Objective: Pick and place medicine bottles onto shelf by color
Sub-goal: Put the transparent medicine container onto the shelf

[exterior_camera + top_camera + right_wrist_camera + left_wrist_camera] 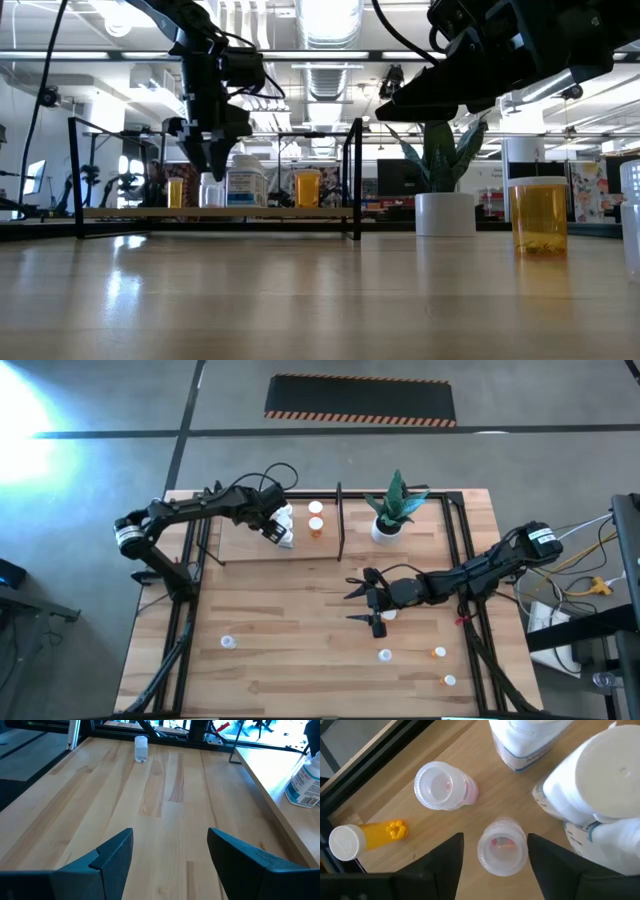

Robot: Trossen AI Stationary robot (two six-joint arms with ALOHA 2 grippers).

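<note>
The left gripper [495,865] is seen over the shelf [250,548], with its fingers spread apart around a small clear bottle [502,847] that stands on the board; no contact can be told. Beside it, white bottles [284,530] and orange bottles [316,525] are placed. The right gripper [368,600] is held above the table [300,640], its fingers open and empty. More bottles [385,654] are left on the table.

White and orange medicine bottles [316,520] stand on the shelf [300,548]; others dot the tabletop.
</note>
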